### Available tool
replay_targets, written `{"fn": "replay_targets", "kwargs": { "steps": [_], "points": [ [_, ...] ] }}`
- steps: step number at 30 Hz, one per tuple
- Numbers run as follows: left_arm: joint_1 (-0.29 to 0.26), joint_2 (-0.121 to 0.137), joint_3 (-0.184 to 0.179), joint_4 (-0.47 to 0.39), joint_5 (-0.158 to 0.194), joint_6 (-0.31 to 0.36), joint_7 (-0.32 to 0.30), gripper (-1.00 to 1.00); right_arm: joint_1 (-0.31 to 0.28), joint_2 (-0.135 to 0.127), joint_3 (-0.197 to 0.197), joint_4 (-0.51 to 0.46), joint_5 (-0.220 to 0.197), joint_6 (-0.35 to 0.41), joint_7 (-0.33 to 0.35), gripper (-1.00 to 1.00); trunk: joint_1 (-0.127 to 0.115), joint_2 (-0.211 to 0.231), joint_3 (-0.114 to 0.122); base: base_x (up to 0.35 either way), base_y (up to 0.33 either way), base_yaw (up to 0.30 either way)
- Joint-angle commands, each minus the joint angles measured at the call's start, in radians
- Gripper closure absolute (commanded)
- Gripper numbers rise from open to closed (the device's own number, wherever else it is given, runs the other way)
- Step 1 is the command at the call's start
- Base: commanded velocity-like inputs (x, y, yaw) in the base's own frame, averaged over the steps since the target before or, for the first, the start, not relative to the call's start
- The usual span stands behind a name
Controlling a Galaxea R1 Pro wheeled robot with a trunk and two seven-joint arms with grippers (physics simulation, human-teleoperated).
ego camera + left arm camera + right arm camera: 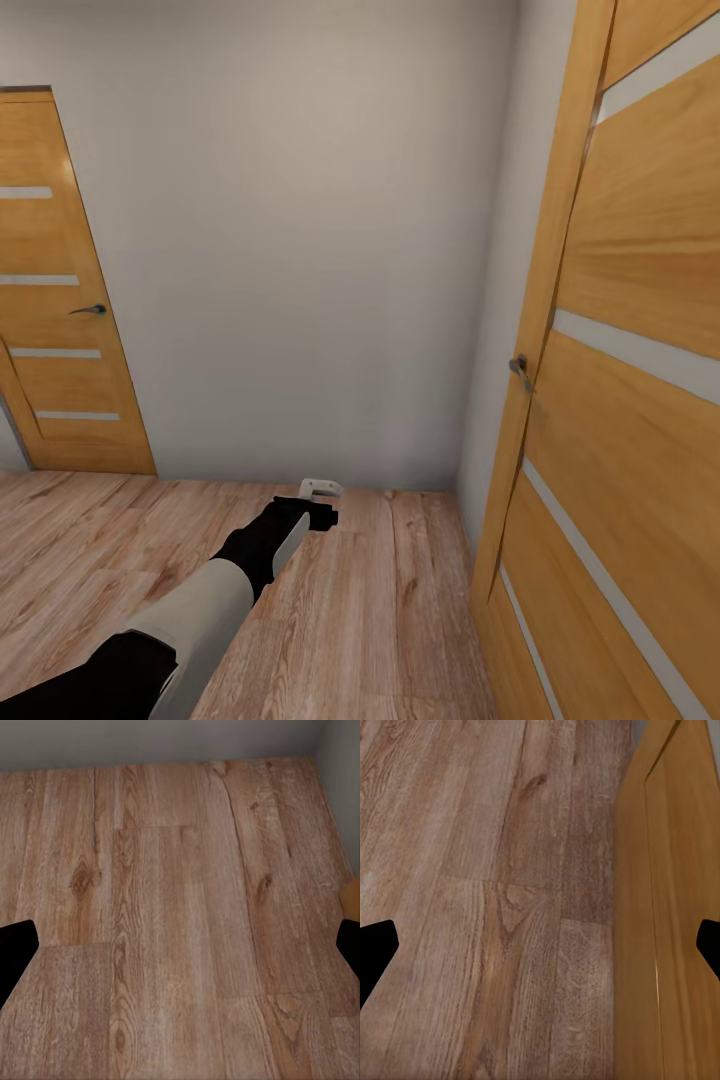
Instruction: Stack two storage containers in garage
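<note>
The two storage containers are out of view. I am in a narrow passage with a light wood-plank floor [390, 610]. My left arm reaches forward and low over the planks, its gripper [320, 494] a short way from the white wall. In the left wrist view the left gripper [180, 952] is open, its dark fingertips [15, 956] far apart over bare planks with nothing between them. The right gripper [540, 952] is open too, its fingertips [375, 952] spread over the floor beside a wooden door, holding nothing.
A white wall [300, 250] closes the passage ahead. An orange-brown door [640, 400] with pale stripes and a grey handle [519, 368] stands close on my right; the door [675, 907] also edges the right wrist view. A second such door [60, 300] is at the far left.
</note>
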Motion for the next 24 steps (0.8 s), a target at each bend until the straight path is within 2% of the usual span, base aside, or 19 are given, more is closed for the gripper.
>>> {"fn": "replay_targets", "kwargs": {
  "steps": [1, 8, 15, 24],
  "points": [
    [-0.001, 0.000, -0.004, -0.001, 0.011, 0.004, 0.008, -1.00, -0.001, 0.000, 0.000, 0.000, 0.011, -0.001, -0.007, -1.00, 0.000, -0.001, -0.001, 0.000, 0.000, 0.000],
    [-0.001, 0.000, -0.004, -0.001, 0.010, 0.005, 0.008, -1.00, -0.001, 0.000, -0.001, 0.000, 0.011, -0.001, -0.007, -1.00, 0.000, -0.001, -0.001, 0.047, -0.125, 0.000],
    [-0.001, 0.000, -0.004, -0.001, 0.012, 0.004, 0.009, -1.00, -0.001, 0.000, -0.001, 0.000, 0.011, -0.001, -0.007, -1.00, 0.000, -0.001, -0.001, 0.009, -0.021, 0.000],
    [-0.001, 0.000, -0.004, -0.001, 0.012, 0.004, 0.008, -1.00, -0.001, 0.000, -0.001, 0.000, 0.011, -0.001, -0.007, -1.00, 0.000, -0.001, -0.001, 0.170, 0.141, 0.000]
  ]
}}
